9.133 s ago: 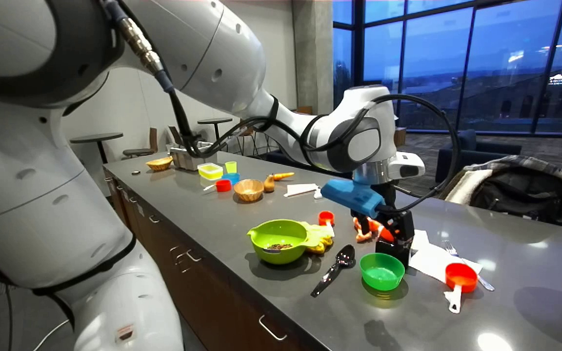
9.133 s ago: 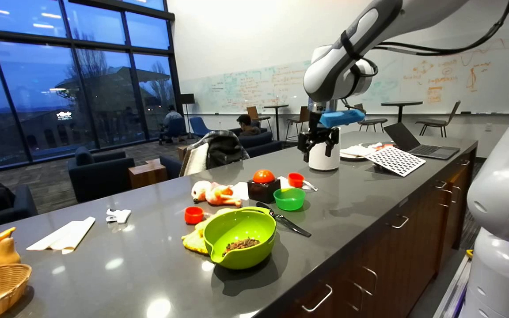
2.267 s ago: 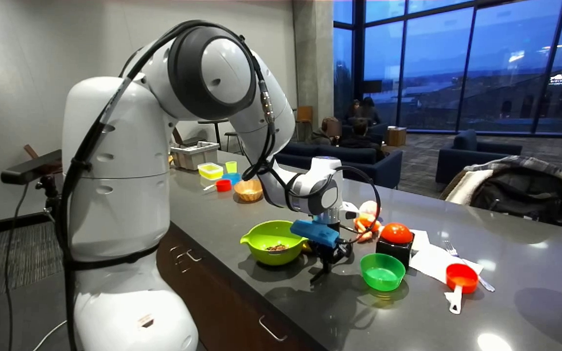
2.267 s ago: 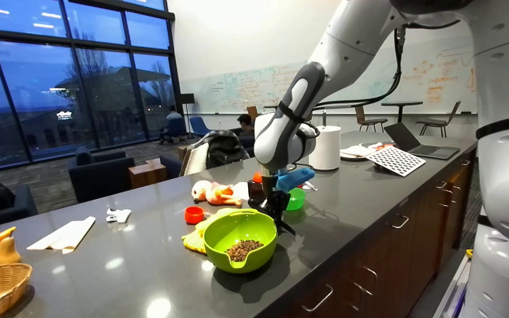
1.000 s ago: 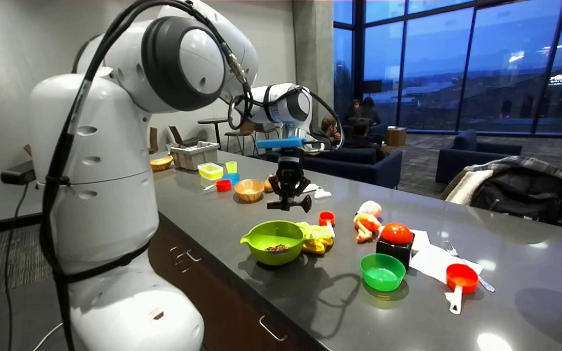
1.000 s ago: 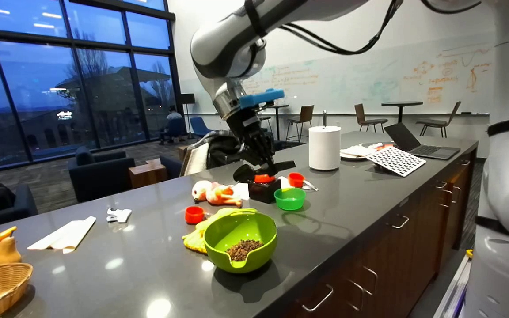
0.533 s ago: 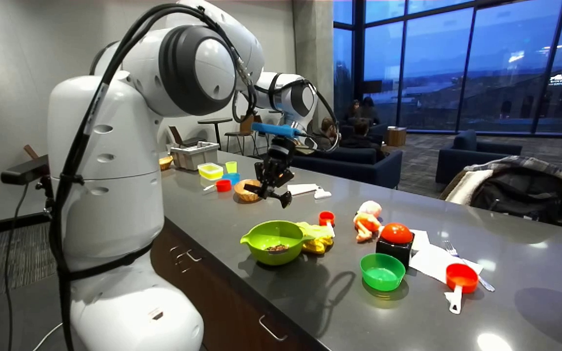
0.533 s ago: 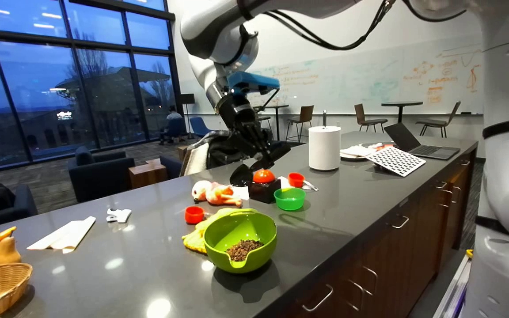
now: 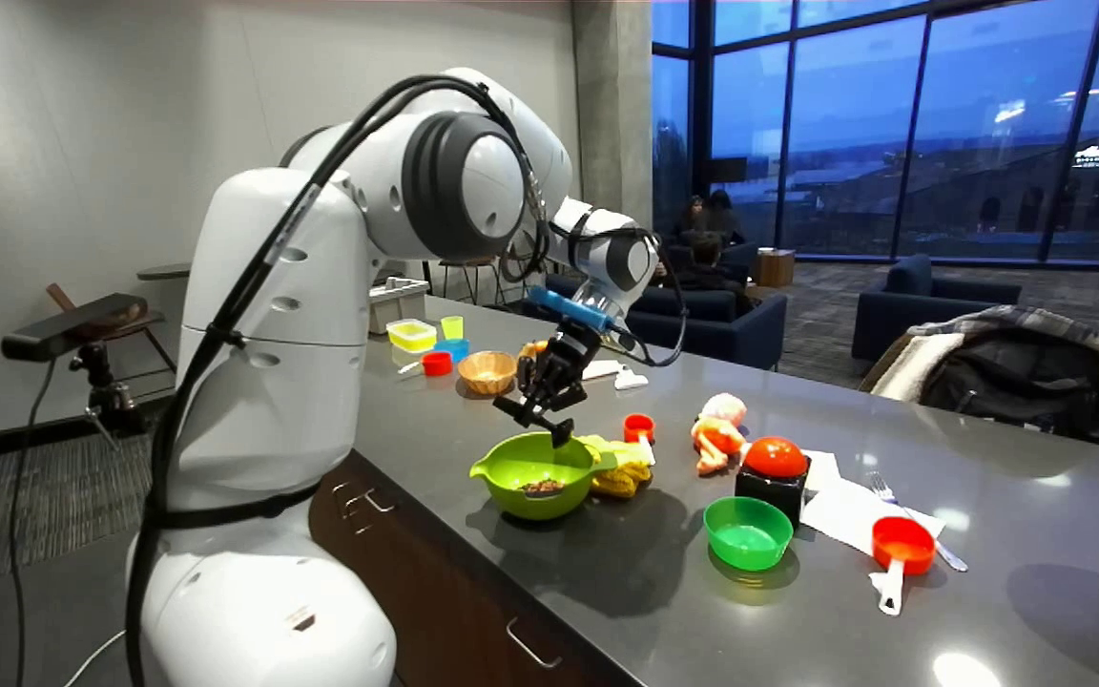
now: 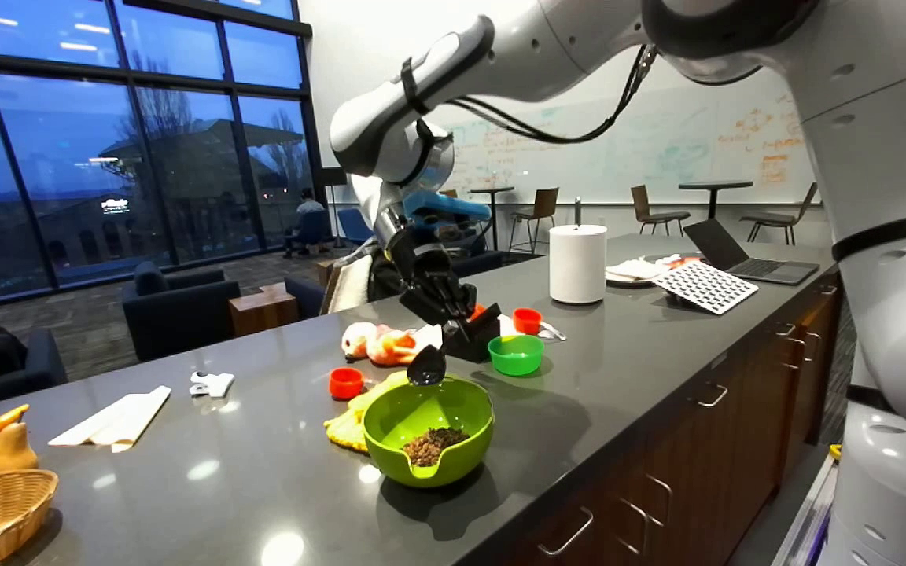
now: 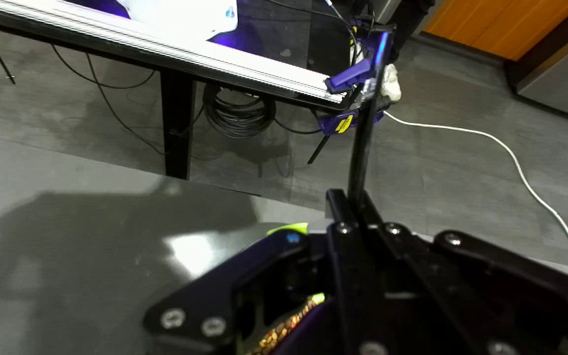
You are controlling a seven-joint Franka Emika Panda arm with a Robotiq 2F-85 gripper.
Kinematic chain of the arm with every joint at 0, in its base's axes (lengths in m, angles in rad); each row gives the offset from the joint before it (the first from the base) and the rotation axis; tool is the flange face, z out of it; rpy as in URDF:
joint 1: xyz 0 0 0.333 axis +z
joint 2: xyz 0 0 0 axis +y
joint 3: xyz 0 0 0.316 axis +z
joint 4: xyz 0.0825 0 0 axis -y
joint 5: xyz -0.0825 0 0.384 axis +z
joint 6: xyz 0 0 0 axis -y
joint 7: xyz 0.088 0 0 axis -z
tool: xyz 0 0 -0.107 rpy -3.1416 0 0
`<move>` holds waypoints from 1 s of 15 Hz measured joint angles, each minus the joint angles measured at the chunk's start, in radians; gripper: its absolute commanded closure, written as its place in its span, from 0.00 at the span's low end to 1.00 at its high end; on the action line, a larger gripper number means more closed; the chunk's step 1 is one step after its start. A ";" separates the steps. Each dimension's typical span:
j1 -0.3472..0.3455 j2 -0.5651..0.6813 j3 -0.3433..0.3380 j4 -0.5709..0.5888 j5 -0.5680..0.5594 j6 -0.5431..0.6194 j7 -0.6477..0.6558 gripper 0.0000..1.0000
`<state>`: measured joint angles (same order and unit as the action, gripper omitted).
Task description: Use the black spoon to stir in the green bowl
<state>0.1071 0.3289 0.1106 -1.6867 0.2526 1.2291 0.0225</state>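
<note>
- OK so my gripper (image 11: 354, 199) is pinching the spoon (image 10: 426, 366) by its handle — the wrist view has it squeezed on from both sides.
- Gripper leans, and it's higher up than the bowl (image 10: 398, 420) in both exterior views. Whether it's dead over the bowl, I can't tell.
- Spoon's tilted too, head being the low end. That head overlaps the bowl's rim in both exterior views; can't tell from my feeds if they touch.
- Bowl's upright on the counter (image 10: 209, 503), brown bits (image 10: 436, 446) heaped in the bottom of it.
- Yellow thing (image 9: 621, 468) right beside the bowl — honestly can't make out what it is.
- Near scoop (image 9: 638, 427) (red): behind the bowl and to its right in an exterior view.
- Green cup (image 9: 748, 532): near the bowl, to its right in an exterior view.
- Black box (image 9: 783, 491) with an orange dome (image 9: 777, 456) on top: same side of the bowl, a little farther off.
- Far scoop (image 9: 904, 549) (red as well): well apart from the bowl, way out right.
</note>
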 measured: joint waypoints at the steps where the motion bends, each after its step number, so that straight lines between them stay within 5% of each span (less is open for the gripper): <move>1: -0.008 0.024 -0.003 0.006 0.012 0.005 -0.017 0.99; 10: -0.053 0.207 -0.010 0.102 0.056 0.012 -0.139 0.99; 11: -0.053 0.219 -0.010 0.113 0.056 0.011 -0.149 0.71; 15: -0.052 0.256 -0.009 0.157 0.056 0.007 -0.171 0.54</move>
<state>0.0548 0.5850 0.1020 -1.5296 0.3081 1.2363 -0.1484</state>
